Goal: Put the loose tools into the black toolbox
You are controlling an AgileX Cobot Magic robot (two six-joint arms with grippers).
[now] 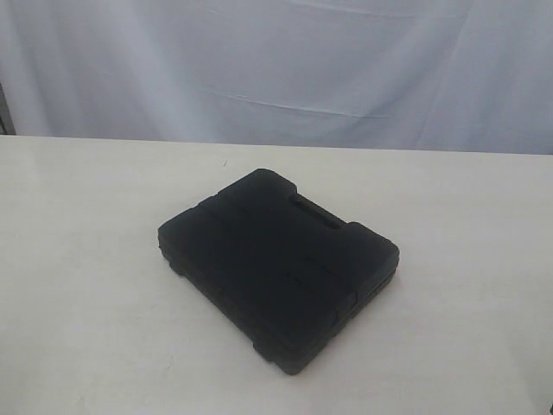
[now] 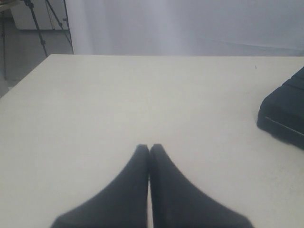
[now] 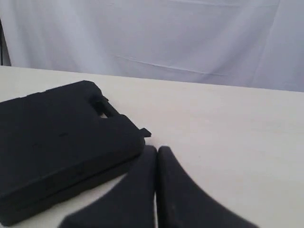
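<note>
The black toolbox [image 1: 276, 268] lies flat and closed near the middle of the white table [image 1: 78, 285], set at an angle, its handle slot [image 1: 315, 212] along the far edge. My left gripper [image 2: 149, 147] hangs over bare tabletop, fingers pressed tip to tip on nothing, with one corner of the case well apart from it. My right gripper [image 3: 156, 149] is pinched together the same way, close beside the case; whether it touches, I cannot tell. A pale cloth backdrop [image 1: 276, 69] hangs behind.
</note>
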